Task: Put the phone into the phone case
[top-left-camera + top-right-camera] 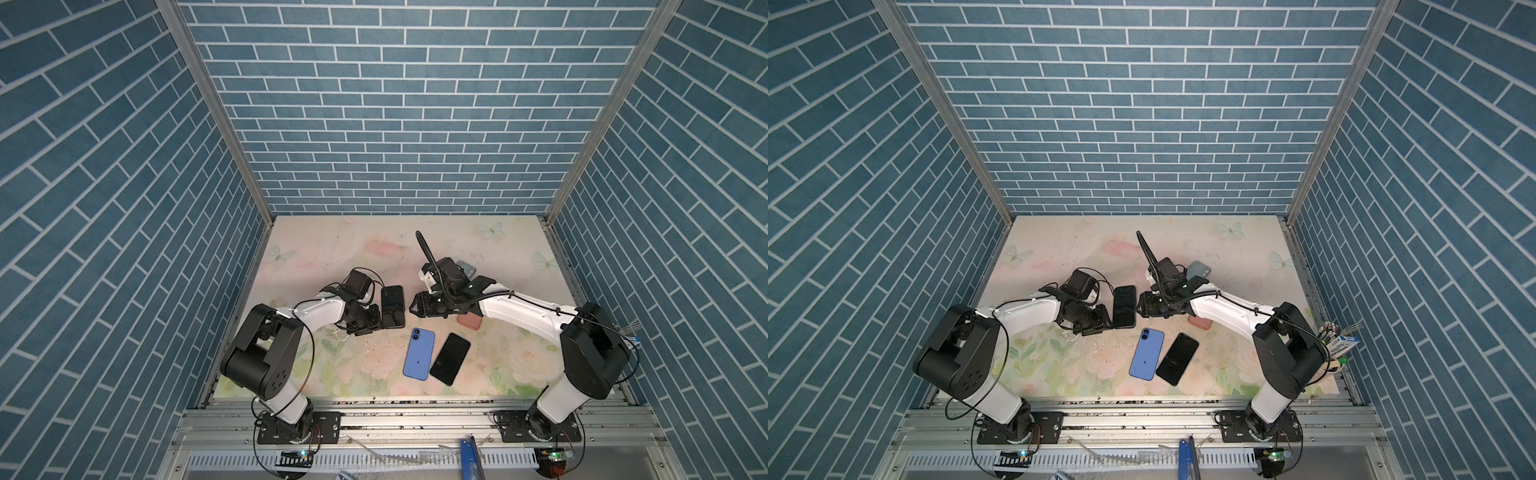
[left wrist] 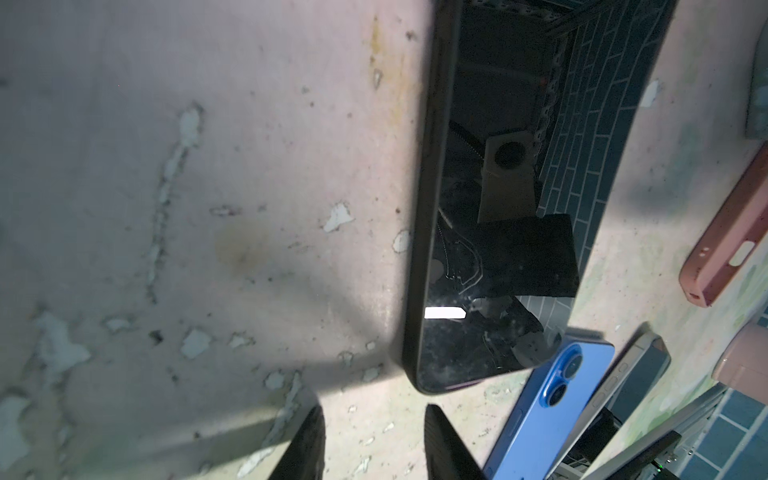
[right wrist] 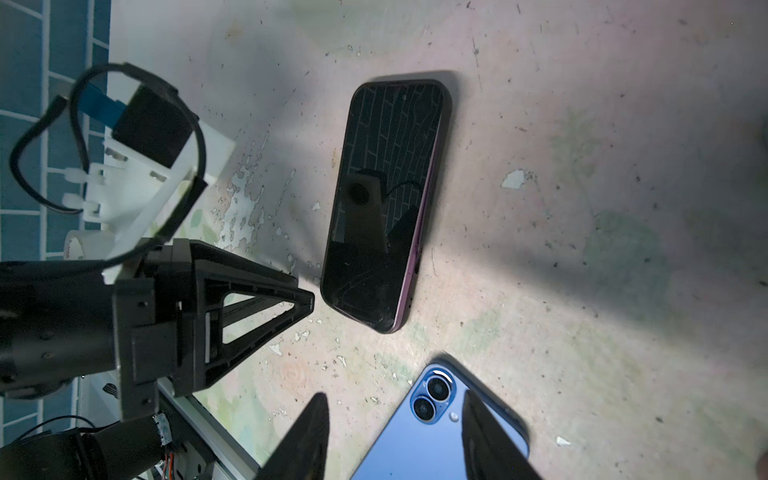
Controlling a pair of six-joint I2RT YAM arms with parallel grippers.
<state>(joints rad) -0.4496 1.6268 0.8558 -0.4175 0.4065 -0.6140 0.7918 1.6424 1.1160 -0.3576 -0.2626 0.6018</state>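
Observation:
A dark phone lies screen up on the floral table between my two grippers. It sits inside a black phone case. The phone's purple edge shows along one long side. My left gripper is open and empty, low at the phone's near left corner, with one fingertip just short of it. My right gripper is open and empty to the right of the phone, hovering over a blue phone's camera end.
A blue phone lies face down in front, beside a black phone lying screen up. A pink case lies under the right arm. A grey case or phone sits behind the right wrist.

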